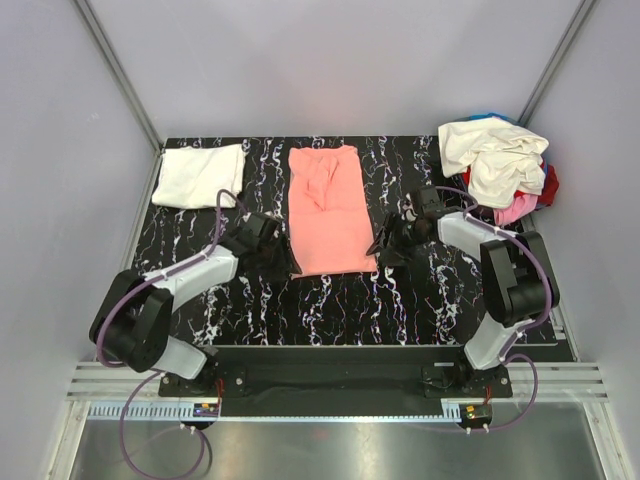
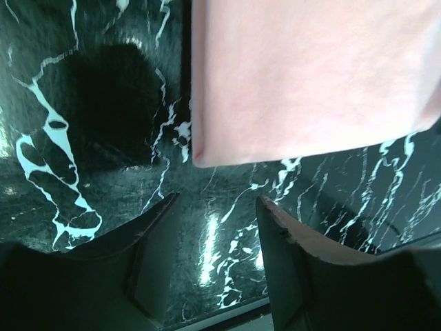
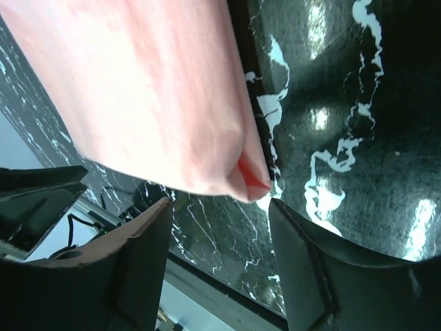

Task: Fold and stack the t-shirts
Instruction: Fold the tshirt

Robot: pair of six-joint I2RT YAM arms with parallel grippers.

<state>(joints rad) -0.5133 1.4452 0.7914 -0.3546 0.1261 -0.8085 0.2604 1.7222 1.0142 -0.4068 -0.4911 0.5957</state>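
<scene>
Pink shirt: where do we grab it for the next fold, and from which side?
I'd take the two near corners, one per arm, coming in low from the near edge. The pink shirt lies flat as a long strip, short edge towards the arms; the open left gripper and right gripper each sit just short of a corner.

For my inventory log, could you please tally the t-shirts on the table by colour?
Salmon-pink t-shirt: 1
White t-shirt: 1
Cream t-shirt: 1
Red t-shirt: 1
Bright pink t-shirt: 1
Blue t-shirt: 1
Total: 6 showing; the heap may hide more.
</scene>
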